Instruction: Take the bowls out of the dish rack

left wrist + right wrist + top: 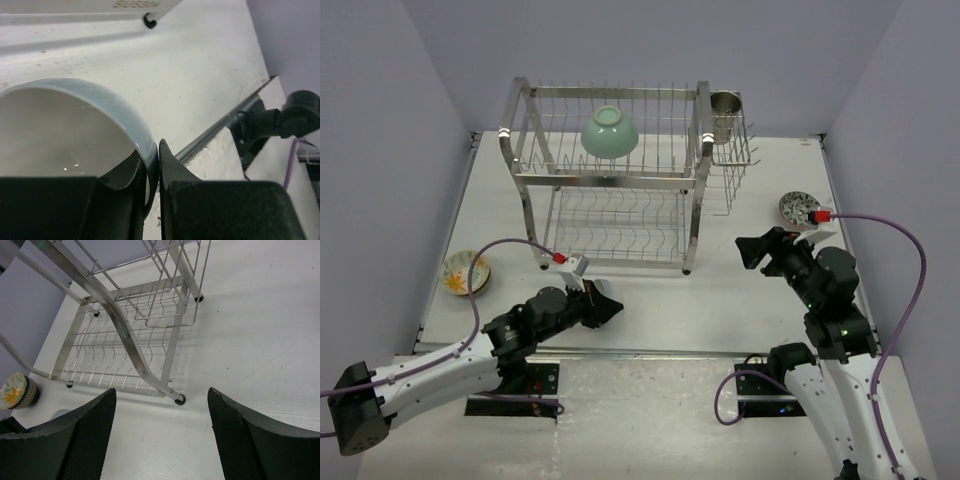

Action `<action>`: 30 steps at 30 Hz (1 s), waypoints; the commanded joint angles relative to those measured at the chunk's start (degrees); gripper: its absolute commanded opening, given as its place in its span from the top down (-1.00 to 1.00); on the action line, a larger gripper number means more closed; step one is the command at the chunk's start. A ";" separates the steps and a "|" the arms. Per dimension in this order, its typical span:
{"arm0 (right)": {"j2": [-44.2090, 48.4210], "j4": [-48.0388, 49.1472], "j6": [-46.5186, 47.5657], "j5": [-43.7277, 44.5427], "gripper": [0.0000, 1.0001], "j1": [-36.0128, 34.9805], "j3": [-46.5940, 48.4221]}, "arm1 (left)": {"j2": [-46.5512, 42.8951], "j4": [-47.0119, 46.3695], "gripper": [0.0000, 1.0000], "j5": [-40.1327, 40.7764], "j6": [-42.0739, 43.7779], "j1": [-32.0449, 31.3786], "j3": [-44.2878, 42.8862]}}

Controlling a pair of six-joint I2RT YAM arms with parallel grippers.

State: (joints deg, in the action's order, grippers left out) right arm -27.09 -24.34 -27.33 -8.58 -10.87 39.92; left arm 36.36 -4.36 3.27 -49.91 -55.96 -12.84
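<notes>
My left gripper (152, 156) is shut on the rim of a bowl (60, 125) with a pale inside and a grey-blue rim, one finger inside and one outside. In the top view this gripper (602, 304) is low over the table in front of the dish rack (610, 215). The mint-green bowl (610, 132) sits upside down on the rack's top tier. A flowered bowl (467, 272) stands on the table at the left, and a patterned bowl (798, 208) at the right. My right gripper (758, 250) is open and empty, facing the rack's right front foot (179, 400).
A steel cup (725, 105) stands in the wire side basket (732, 150) at the rack's right. The rack's lower tier (110, 360) holds nothing. The flowered bowl also shows in the right wrist view (15, 390). Purple walls close in both sides.
</notes>
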 commanded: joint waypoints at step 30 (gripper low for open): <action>-0.51 3.07 0.35 -1.70 -0.49 -0.11 -0.11 | 6.87 79.22 1.00 52.53 -29.88 -0.37 -44.45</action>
State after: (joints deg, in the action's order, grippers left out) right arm -27.49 -23.05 -27.35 -8.78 -10.87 39.86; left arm 39.81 62.89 46.74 -72.03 -56.07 -52.90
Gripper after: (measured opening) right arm 0.743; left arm 0.111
